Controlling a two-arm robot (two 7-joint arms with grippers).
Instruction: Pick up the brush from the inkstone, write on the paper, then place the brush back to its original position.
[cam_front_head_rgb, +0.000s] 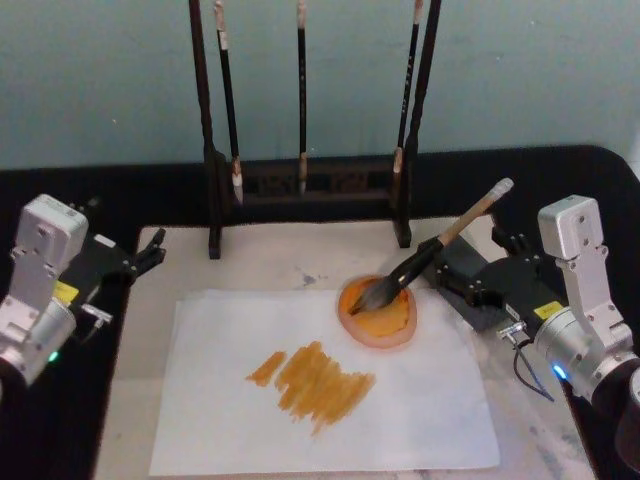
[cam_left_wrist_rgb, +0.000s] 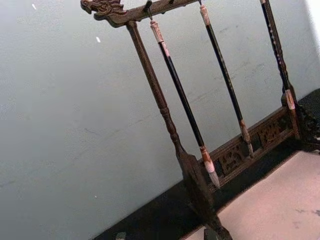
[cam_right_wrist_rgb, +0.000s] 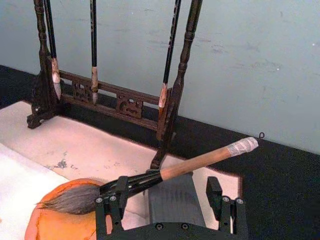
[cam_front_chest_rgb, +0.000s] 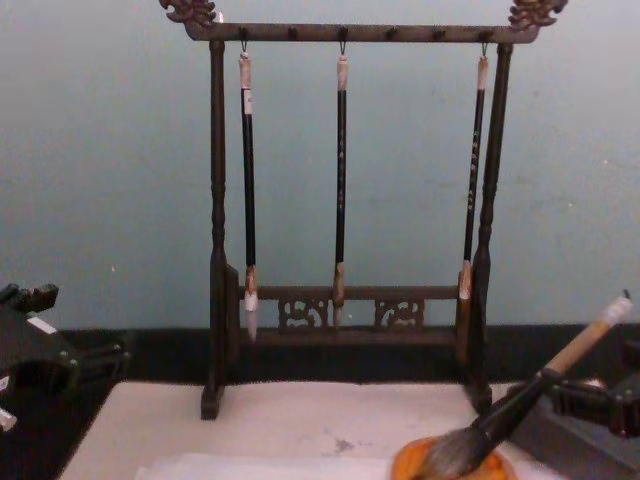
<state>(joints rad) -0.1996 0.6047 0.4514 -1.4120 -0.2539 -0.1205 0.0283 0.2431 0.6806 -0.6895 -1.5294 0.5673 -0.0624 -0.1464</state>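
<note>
Nearest, the paper (cam_front_head_rgb: 330, 390) is already carrying orange strokes, so writing looks done. The brush (cam_front_head_rgb: 432, 255) is leaning with its bristles in the inkstone (cam_front_head_rgb: 378, 312), and the right gripper (cam_right_wrist_rgb: 165, 200) is sitting spread wide beside its handle. The left gripper (cam_front_head_rgb: 150, 252) is idling open at the bench's left; the rack (cam_front_head_rgb: 310, 180) is standing behind.

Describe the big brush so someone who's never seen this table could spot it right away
Start at the dark wooden rack at the back, then come forward to the orange inkstone at the paper's far edge. The brush leans there, bristles in the dish, its handle slanting up over the right gripper. Unlike the three thin black brushes hanging on the rack, it is thick, tan-handled and bushy-tipped.
</note>
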